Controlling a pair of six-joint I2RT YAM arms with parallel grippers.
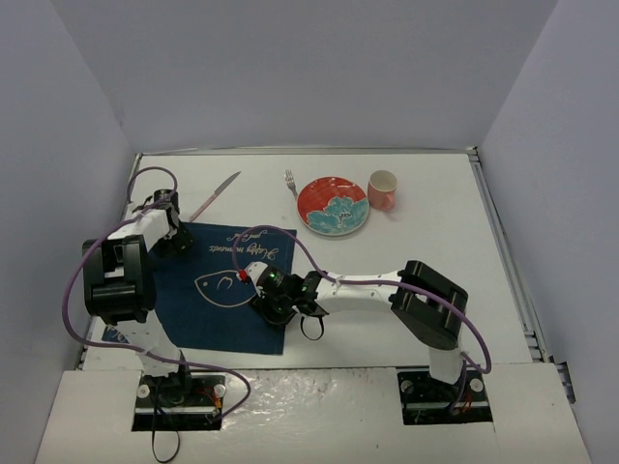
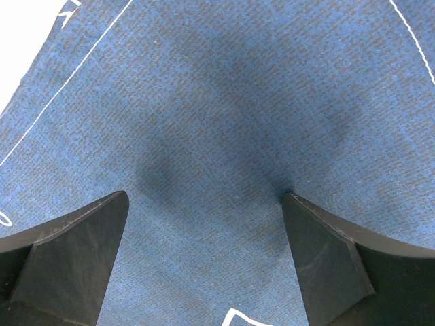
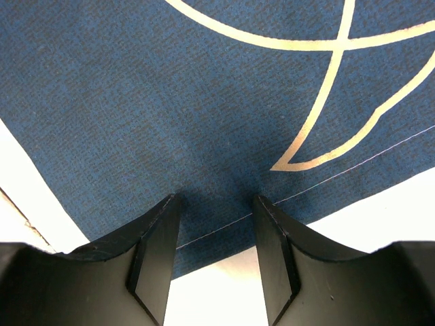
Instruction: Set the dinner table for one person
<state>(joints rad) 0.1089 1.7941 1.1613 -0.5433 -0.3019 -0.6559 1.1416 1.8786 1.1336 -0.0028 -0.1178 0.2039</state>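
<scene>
At the right hem of the placemat [image 3: 102,102] the right gripper [image 3: 214,197] stands with fingers slightly parted, tips on the cloth, grasping nothing. Farther, the left gripper [image 2: 204,193] is spread wide over it. I judge the cloth soft and light (take the hem); the dinner table [image 1: 435,242] under everything is stiff, heavy, not graspable. At its far side lie the plate [image 1: 334,206] and cup [image 1: 383,189].

Woven cloth placemat [image 2: 224,102], matt; dinner table [image 1: 503,242] smooth matte; plate [image 1: 333,206] glossy.
</scene>
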